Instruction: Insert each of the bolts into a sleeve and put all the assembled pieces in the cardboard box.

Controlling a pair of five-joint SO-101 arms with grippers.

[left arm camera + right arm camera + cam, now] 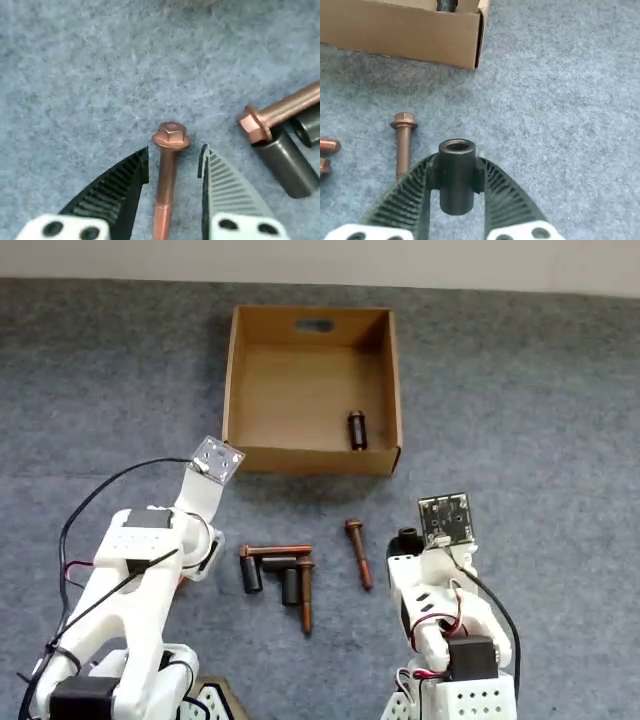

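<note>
My left gripper is open low over the grey carpet, its fingers on either side of a copper bolt without touching it. Just beyond lie another copper bolt and two dark sleeves. My right gripper is shut on a dark sleeve, held upright with its bore showing; in the high view this sleeve sits at the right arm's tip. The cardboard box stands at the back with one assembled piece inside, near its front right corner.
Between the arms lie a horizontal bolt, a vertical bolt, a third bolt and three loose sleeves. That third bolt lies just beside my right gripper. The box's near wall stands beyond it.
</note>
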